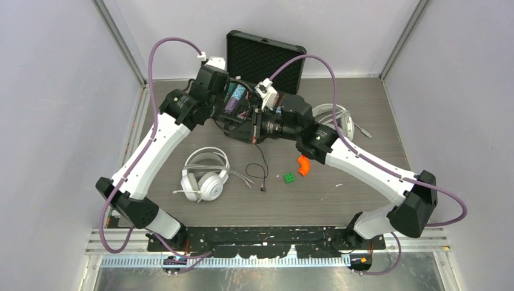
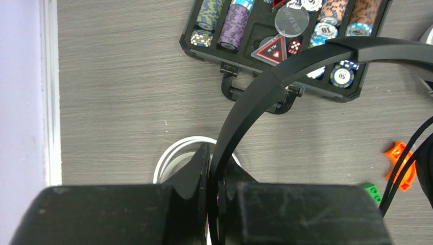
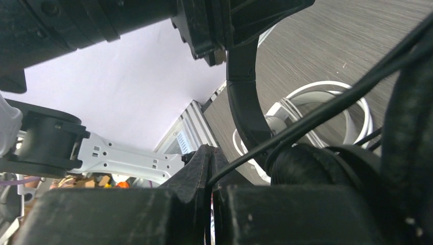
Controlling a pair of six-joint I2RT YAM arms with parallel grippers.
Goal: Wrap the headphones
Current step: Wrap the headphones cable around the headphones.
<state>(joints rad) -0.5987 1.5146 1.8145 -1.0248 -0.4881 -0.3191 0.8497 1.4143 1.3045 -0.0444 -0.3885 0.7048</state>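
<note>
The black headphones (image 1: 233, 134) hang in the air between both arms, above the table's middle back. My left gripper (image 2: 217, 173) is shut on their black headband (image 2: 286, 71). My right gripper (image 3: 212, 163) is shut on their thin black cable (image 3: 306, 122), close beside a black ear cup (image 3: 316, 163). The cable's loose end trails down to the table (image 1: 262, 176). One white pair of headphones (image 1: 205, 176) lies front left, also under the left gripper as white headphones (image 2: 176, 153). Another white pair (image 1: 336, 118) lies back right.
An open black case of poker chips (image 2: 286, 30) sits under the arms, its lid (image 1: 263, 51) upright at the back wall. An orange curved piece (image 1: 303, 165) and a green brick (image 1: 290, 177) lie mid-table. Grey walls enclose the table on three sides.
</note>
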